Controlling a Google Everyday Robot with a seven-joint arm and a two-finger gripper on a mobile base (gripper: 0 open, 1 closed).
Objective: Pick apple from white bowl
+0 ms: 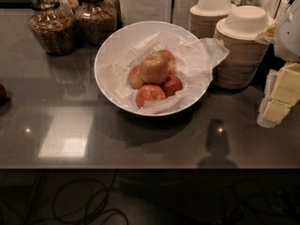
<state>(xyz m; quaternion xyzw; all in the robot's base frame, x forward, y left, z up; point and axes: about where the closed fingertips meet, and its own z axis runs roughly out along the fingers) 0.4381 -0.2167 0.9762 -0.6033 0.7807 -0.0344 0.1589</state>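
Note:
The white bowl [110, 55] sits on the dark counter, lined with crinkled white paper [201, 55]. The apple [153, 67], large and pale yellow-orange, lies on top of several smaller, redder apples [150, 94] in the middle of the bowl. My gripper [289, 29] shows only as a pale grey-white shape at the right edge, well to the right of the bowl and apart from it, just right of the stacked bowls. It holds nothing that I can see.
Two stacks of beige disposable bowls [241, 50] stand right of the white bowl, touching its paper. Glass jars [51, 29] of granola stand back left. My gripper's fingers are at the right. The counter's front edge [140, 167] runs across the lower frame, with cables below.

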